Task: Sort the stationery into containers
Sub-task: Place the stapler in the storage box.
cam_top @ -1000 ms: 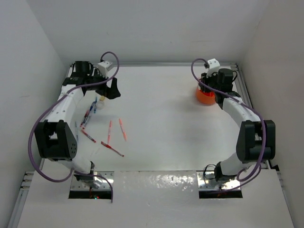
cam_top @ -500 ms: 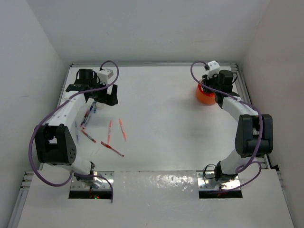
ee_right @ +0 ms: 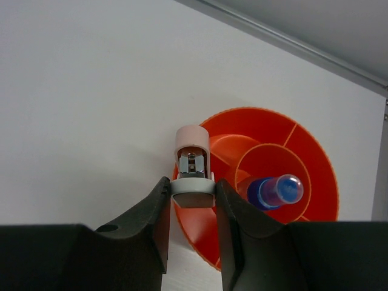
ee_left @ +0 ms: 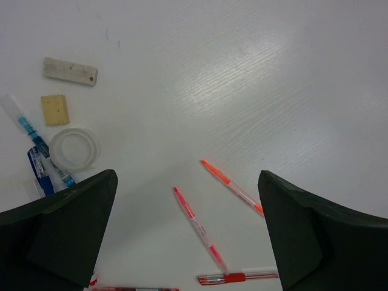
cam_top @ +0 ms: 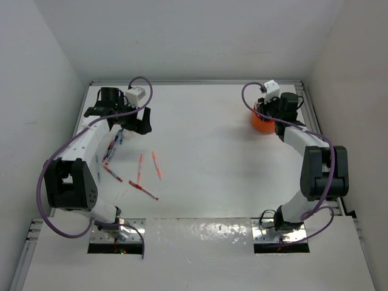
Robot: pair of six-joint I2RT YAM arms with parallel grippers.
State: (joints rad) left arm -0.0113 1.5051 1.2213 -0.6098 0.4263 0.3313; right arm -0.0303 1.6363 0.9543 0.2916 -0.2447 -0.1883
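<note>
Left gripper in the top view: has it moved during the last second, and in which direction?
Yes. The left gripper has come slightly nearer to the arm bases, away from the far edge of the table and closer to the blue-and-white pens.

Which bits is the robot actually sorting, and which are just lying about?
Job: red pens, blue-and-white pens, beige block, tape ring, white bar, blue-capped bottle, orange tub, pink-capped piece in right gripper.
Just there: purple cables, metal base plates.

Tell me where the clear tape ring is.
In the left wrist view, the clear tape ring lies at left, just below the beige block, beside the blue-and-white pen.
</note>
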